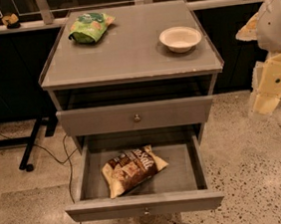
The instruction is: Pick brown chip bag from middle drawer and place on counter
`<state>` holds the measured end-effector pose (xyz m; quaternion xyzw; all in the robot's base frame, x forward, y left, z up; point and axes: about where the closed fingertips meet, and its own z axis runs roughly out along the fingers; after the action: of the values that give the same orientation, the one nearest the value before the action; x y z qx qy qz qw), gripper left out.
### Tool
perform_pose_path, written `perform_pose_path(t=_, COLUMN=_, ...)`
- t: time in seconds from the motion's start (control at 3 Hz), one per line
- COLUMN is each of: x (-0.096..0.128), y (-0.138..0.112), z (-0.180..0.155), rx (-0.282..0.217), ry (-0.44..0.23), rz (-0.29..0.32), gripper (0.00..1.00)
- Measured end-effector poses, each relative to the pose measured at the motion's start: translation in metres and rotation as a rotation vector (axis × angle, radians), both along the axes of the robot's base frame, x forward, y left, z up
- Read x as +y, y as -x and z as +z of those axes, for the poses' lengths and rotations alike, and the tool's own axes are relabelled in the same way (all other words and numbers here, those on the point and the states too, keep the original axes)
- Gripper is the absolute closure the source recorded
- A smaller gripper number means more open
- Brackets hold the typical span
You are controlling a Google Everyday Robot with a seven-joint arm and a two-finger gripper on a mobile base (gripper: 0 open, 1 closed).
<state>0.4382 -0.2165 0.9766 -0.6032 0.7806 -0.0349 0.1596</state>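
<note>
At three o'clock, my cream blocky gripper (270,88) and its white arm (275,14) run off the edge.

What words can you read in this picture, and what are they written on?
brown chip bag, lying in the open drawer: big white script that seems to read "Salt"; the rest is too blurred to read.
green snack bag, on the counter: its print is too blurred to read.
bowl: no words.
gripper, off to the right of the cabinet: no words.

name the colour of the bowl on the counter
Off-white round bowl, camera view; tool hangs at far right.
</note>
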Motion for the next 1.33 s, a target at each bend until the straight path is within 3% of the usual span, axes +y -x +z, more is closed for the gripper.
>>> perform_pose_path(t=0.33, x=0.0, y=0.0, z=0.0, rx=0.0, ry=0.0, rz=0.0, gripper=0.0)
perform_pose_path(t=0.67, x=0.006, y=0.001, z=-0.004, rx=-0.019, ry=-0.041, rz=-0.005, gripper=0.0)
perform_pose_path(t=1.33, x=0.03, y=-0.003, z=-0.039, rx=-0.103, ry=-0.265, rz=-0.13, gripper=0.0)
